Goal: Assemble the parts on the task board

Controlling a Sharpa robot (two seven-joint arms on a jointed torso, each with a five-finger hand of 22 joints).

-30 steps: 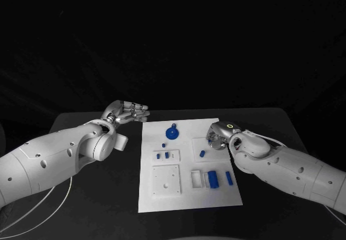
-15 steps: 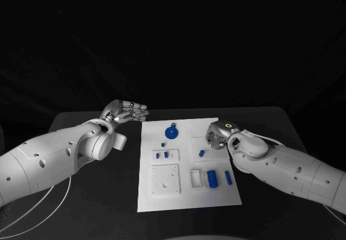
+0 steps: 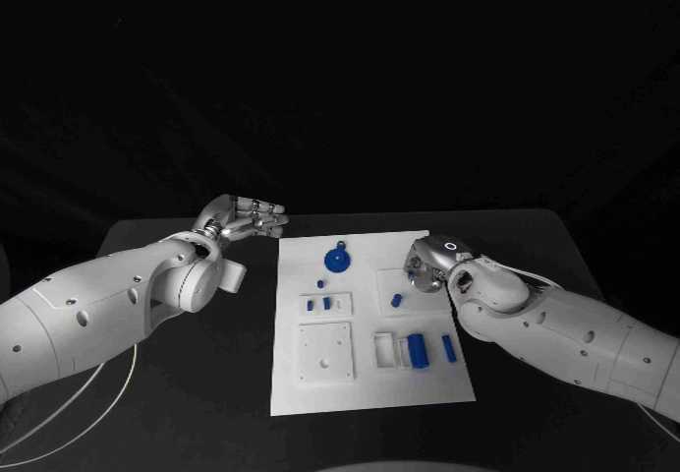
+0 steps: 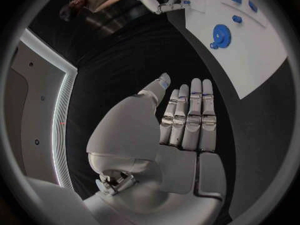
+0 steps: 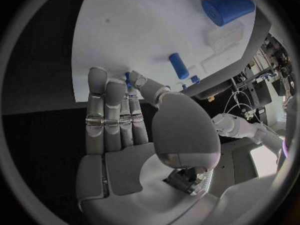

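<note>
1. Across the middle of the black worktop (image 3: 170, 393) lies the white task board (image 3: 371, 388), long side running away from the robot.
2. The left hand (image 3: 244, 218) hovers over the worktop just off the board's far left corner, fingers straight and side by side, palm bare, holding nothing.
3. The right hand (image 3: 424, 267) sits at the board's right edge, fingertips over the white surface; its fingers are extended together with the thumb angled across, and a small blue peg is in its grasp.
4. A blue round disc part (image 3: 339, 261) lies at the far end of the board.
5. A blue cylinder (image 3: 419, 350) rests near the right side, next to a slim blue bar (image 3: 449, 349).
6. Small blue pegs (image 3: 320, 306) stand mid-board, and one short blue peg (image 3: 398, 301) is held between the right hand's fingertips.
</note>
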